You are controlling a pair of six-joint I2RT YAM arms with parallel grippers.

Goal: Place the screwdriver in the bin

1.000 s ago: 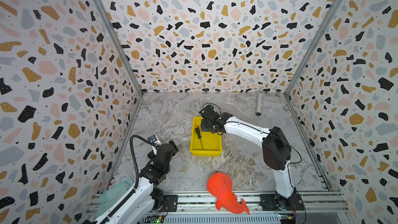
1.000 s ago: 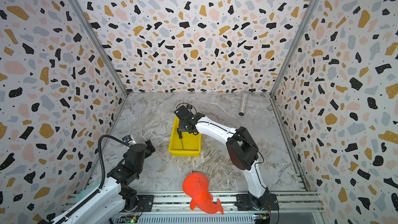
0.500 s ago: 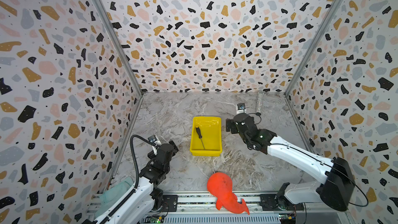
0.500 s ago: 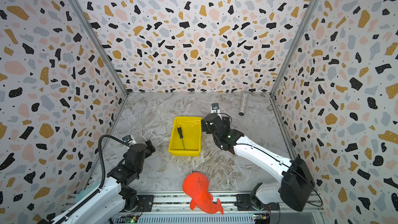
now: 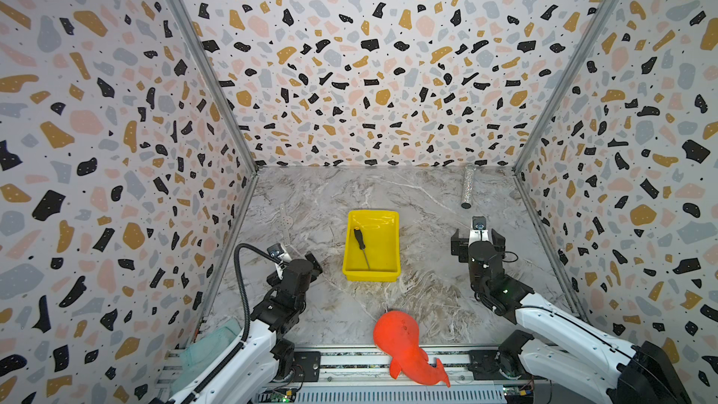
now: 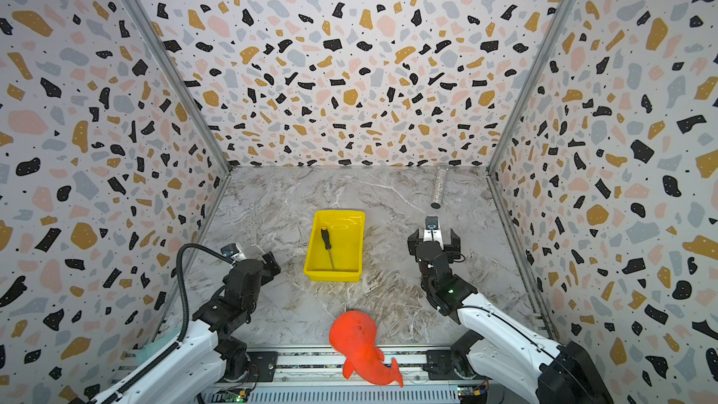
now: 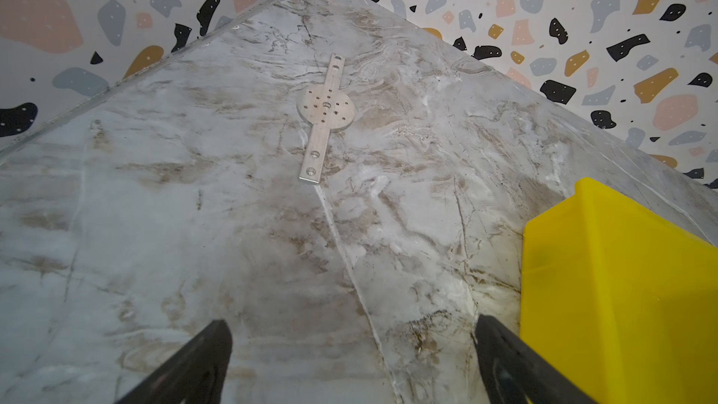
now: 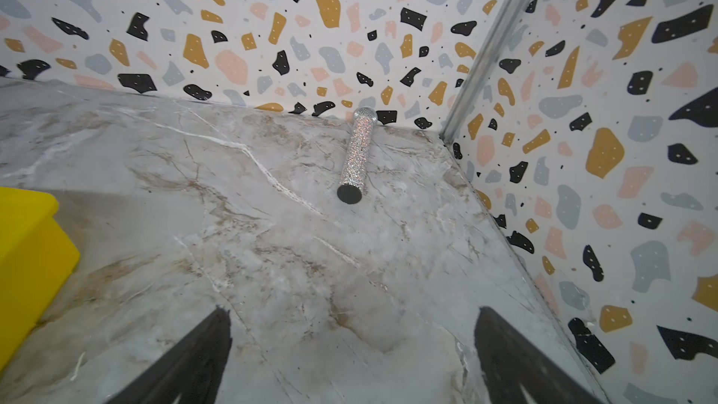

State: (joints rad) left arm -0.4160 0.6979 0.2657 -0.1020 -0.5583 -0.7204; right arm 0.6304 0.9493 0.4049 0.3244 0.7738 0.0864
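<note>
I see the slim black-handled screwdriver with a thin grey metal shaft [image 5: 362, 249] [image 6: 328, 250] lying flat inside the shallow bright yellow plastic bin [image 5: 371, 275] [image 6: 334, 276]. It sits along the bin's left side, handle toward the back wall and tip toward the front wall.

My right gripper [image 5: 478, 243] [image 8: 349, 343] hovers over the marble-patterned tabletop [image 5: 427, 293], well to the right of the bin. Its jaws are spread wide and hold nothing. My left gripper [image 5: 297, 266] [image 7: 349, 351] hangs near the bin's front left corner, jaws likewise spread and empty.

A glittery silver cylinder with a black end [image 5: 467, 187] [image 8: 357, 153] lies by the back right corner. A flat grey metal strip with a round drilled middle [image 7: 325, 110] lies left of the bin. An orange-red whale-shaped soft toy [image 5: 400, 338] lies on the front edge. I can read no writing on any of it.
</note>
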